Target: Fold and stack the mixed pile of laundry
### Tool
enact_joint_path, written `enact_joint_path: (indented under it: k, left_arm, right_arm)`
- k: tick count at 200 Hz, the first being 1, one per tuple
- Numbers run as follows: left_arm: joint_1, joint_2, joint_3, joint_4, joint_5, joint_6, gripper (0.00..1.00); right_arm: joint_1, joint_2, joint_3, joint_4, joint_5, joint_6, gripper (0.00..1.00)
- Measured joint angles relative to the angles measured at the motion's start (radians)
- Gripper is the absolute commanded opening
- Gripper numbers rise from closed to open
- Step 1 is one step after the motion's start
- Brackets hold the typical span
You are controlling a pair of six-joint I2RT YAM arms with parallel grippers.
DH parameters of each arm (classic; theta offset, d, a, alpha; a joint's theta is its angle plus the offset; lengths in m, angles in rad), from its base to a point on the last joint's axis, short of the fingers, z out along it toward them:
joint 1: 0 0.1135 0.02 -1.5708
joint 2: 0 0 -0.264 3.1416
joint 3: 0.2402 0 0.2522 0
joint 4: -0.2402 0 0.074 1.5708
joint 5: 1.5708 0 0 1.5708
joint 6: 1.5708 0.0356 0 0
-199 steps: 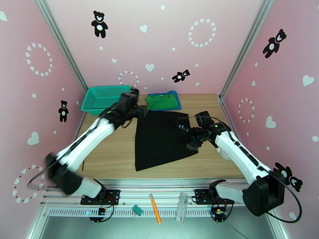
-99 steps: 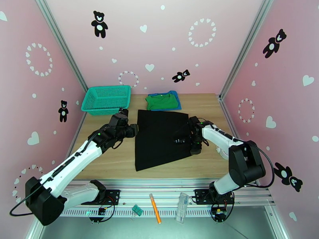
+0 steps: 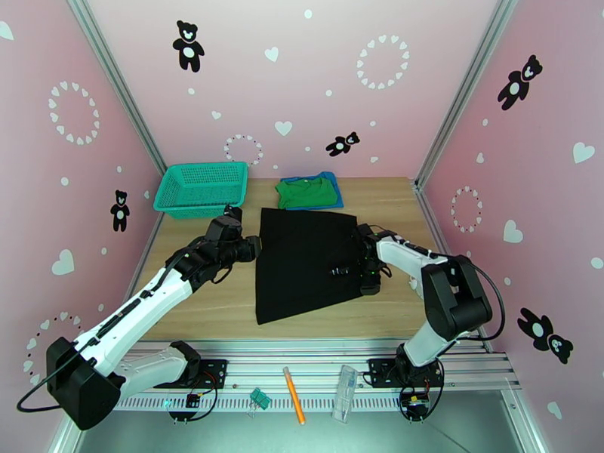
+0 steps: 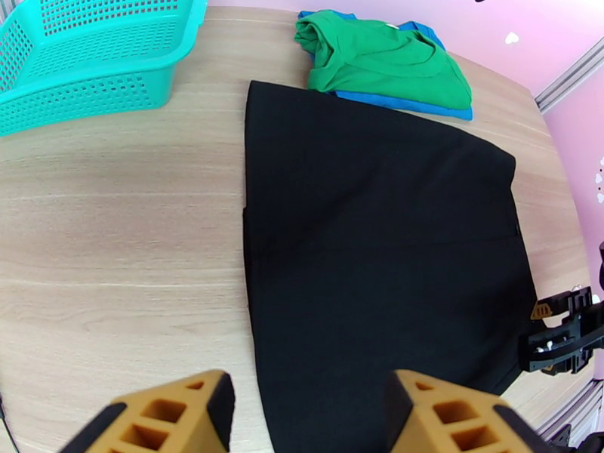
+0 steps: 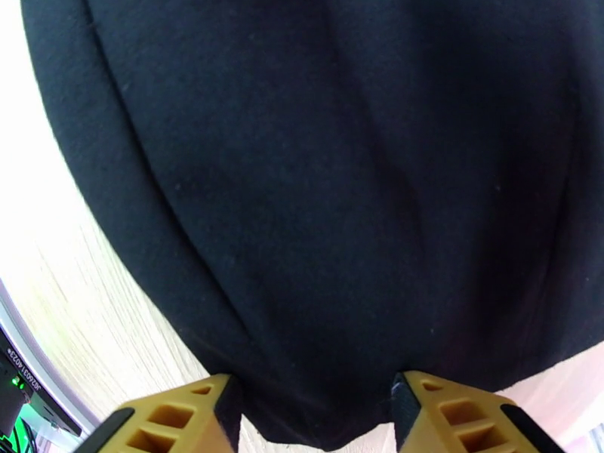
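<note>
my right gripper (image 5: 309, 405) stands half open, empty, poised at the edge of the black garment (image 5: 317, 183) spread just ahead of it. if i pinch too shallow, the edge could slip and bunch; my left gripper (image 4: 306, 409), open and empty, anchors nothing.

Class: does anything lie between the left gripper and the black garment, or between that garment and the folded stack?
Nothing visible does. The left gripper hovers, fingers open, at the left edge of the black garment. The green shirt on the blue shirt lies behind it; the basket stands off to the left.
</note>
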Motion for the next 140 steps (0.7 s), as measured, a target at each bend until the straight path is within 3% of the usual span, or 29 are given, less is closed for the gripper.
enact_joint_path:
  k: [19,65,79,140]
  left_arm:
    - [0.0,0.0,0.0,-0.001,0.0,0.0,0.58]
    - [0.0,-0.002,-0.004,-0.028,0.009,-0.011,0.58]
    - [-0.002,-0.009,-0.019,-0.032,0.016,-0.018,0.58]
    - [-0.112,-0.09,-0.13,-0.09,0.039,-0.052,0.62]
  right_arm:
    - [0.005,0.001,0.0,0.001,0.003,-0.001,0.32]
    - [0.01,-0.041,-0.001,0.0,0.009,0.01,0.15]
    - [0.01,-0.1,-0.005,0.0,0.008,0.011,0.0]
    - [0.01,-0.313,-0.024,0.002,-0.006,0.036,0.0]
